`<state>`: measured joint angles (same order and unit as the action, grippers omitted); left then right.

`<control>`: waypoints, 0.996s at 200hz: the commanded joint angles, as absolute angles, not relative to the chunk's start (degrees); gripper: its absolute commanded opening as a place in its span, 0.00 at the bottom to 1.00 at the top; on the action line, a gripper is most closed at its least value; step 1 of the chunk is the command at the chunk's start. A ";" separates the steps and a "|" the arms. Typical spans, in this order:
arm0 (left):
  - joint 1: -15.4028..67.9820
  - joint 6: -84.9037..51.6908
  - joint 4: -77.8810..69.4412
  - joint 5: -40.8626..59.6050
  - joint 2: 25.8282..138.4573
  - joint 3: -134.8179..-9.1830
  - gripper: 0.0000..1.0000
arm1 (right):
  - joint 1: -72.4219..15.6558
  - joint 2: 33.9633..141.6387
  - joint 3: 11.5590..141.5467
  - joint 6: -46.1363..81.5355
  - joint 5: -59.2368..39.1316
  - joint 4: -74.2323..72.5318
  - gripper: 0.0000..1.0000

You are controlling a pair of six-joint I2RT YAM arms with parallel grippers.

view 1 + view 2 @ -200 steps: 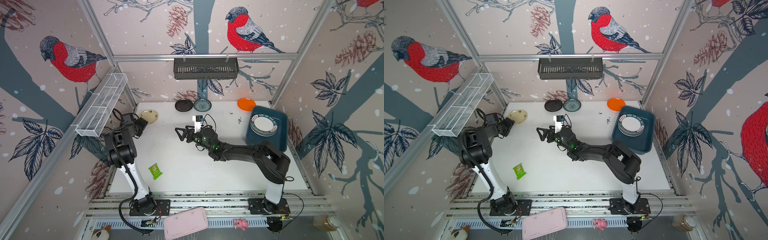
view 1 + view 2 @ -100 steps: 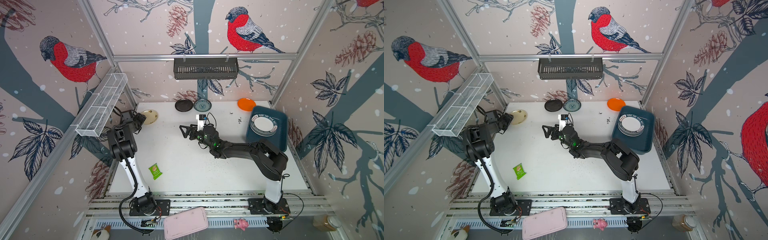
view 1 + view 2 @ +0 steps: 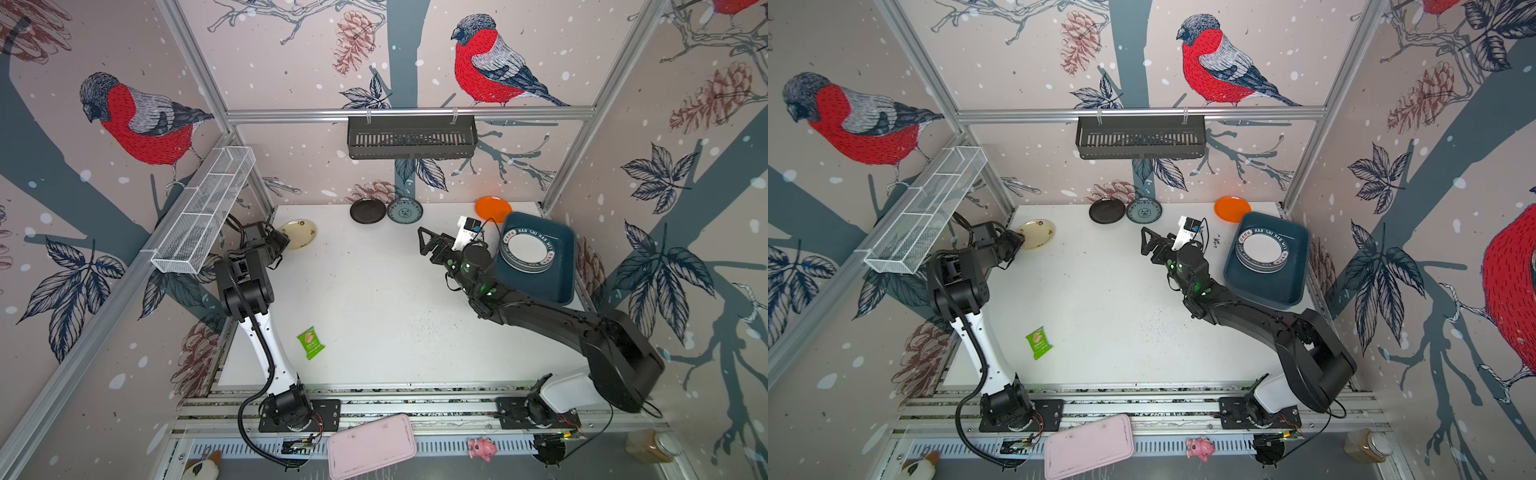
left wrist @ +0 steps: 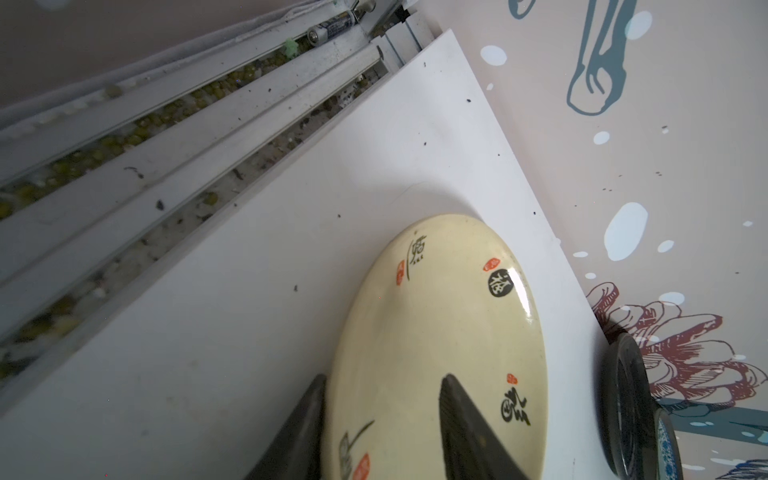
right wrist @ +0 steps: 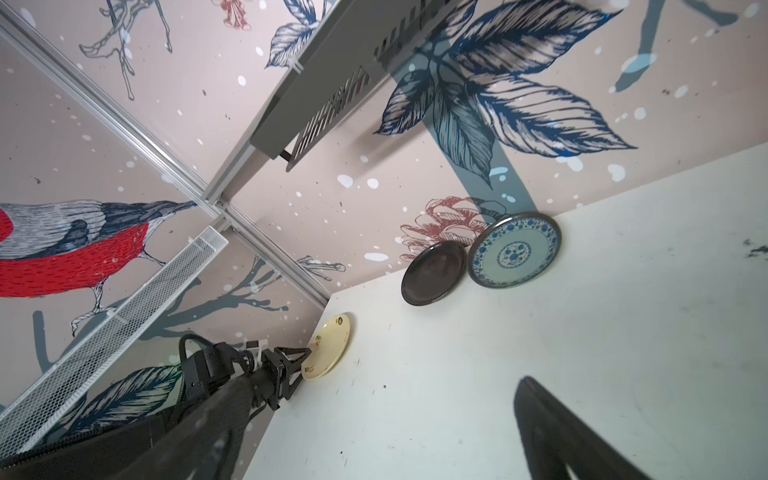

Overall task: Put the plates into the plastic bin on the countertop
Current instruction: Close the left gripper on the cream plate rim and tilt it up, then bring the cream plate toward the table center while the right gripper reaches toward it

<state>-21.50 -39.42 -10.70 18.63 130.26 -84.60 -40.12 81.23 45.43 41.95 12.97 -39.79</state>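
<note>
A cream plate (image 3: 299, 233) (image 4: 449, 311) lies at the far left corner of the countertop (image 3: 374, 299). My left gripper (image 3: 282, 245) (image 4: 382, 378) has closed in on its near rim, one finger against the outer edge and the other over the inner face. My right gripper (image 3: 422, 243) (image 5: 386, 386) hangs open and empty over the middle back of the countertop. The plastic bin (image 3: 561, 286) at the right holds a stack of white plates with black rims (image 3: 528, 251). A black plate (image 3: 368, 210), a teal-patterned plate (image 3: 404, 210) and an orange plate (image 3: 493, 208) lie along the back edge.
A green snack packet (image 3: 310, 341) lies front left on the countertop. A white wire-mesh basket (image 3: 203, 212) hangs over the left arm, and a black slotted basket (image 3: 411, 137) hangs on the back wall. A pink tray (image 3: 371, 444) sits below the front rails.
My left gripper has reached forward onto the cream plate's rim and its jaws have narrowed. My right arm has drawn back to the right, toward the bin, still open.
</note>
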 commanded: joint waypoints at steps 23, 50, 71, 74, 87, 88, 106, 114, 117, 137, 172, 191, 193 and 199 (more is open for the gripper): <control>-20.57 -42.16 -0.53 20.68 129.21 -80.82 0.23 | -40.01 74.30 40.30 44.87 19.73 -34.41 1.00; -19.95 -43.52 -0.85 22.98 127.60 -79.67 0.11 | -41.29 69.70 39.05 46.14 21.42 -31.42 1.00; -18.92 -43.98 -1.50 23.94 124.23 -77.17 0.07 | -43.03 66.23 37.07 48.56 25.95 -29.10 0.99; -18.56 -43.79 -1.52 24.01 123.67 -76.92 0.07 | -43.19 65.74 36.56 48.95 26.33 -29.14 0.99; -17.65 -43.46 -0.78 24.61 121.18 -75.75 0.05 | -43.99 63.98 34.74 50.74 27.67 -29.81 0.99; -17.57 -43.48 -0.87 24.70 120.93 -75.58 0.05 | -44.06 63.80 34.55 50.90 27.77 -29.85 0.99; -16.60 -45.94 -3.93 26.71 116.37 -70.92 0.04 | -45.50 62.39 32.64 52.42 29.82 -31.02 1.00; -15.92 -46.61 -4.99 27.58 114.37 -69.04 0.04 | -46.22 62.19 32.36 52.91 30.42 -30.77 0.99; -15.65 -46.71 -5.01 27.80 113.66 -68.53 0.04 | -46.42 62.21 32.28 52.97 30.68 -30.69 0.99; -12.93 -47.40 -6.16 28.84 108.61 -63.55 0.02 | -47.88 62.67 32.28 54.07 31.41 -29.84 0.99; -5.34 -49.33 -6.76 32.00 101.16 -59.45 0.01 | -49.33 64.65 32.32 55.67 31.67 -29.25 0.99; -1.77 -49.60 -6.86 33.17 96.19 -57.51 0.01 | -49.65 65.23 32.60 56.10 31.30 -28.16 1.00; -1.48 -49.69 -7.05 33.32 95.66 -57.49 0.01 | -49.66 65.24 32.61 56.08 31.27 -28.07 1.00; -0.59 -49.83 -7.15 33.50 94.02 -55.58 0.01 | -49.64 65.34 32.69 56.16 31.22 -27.80 1.00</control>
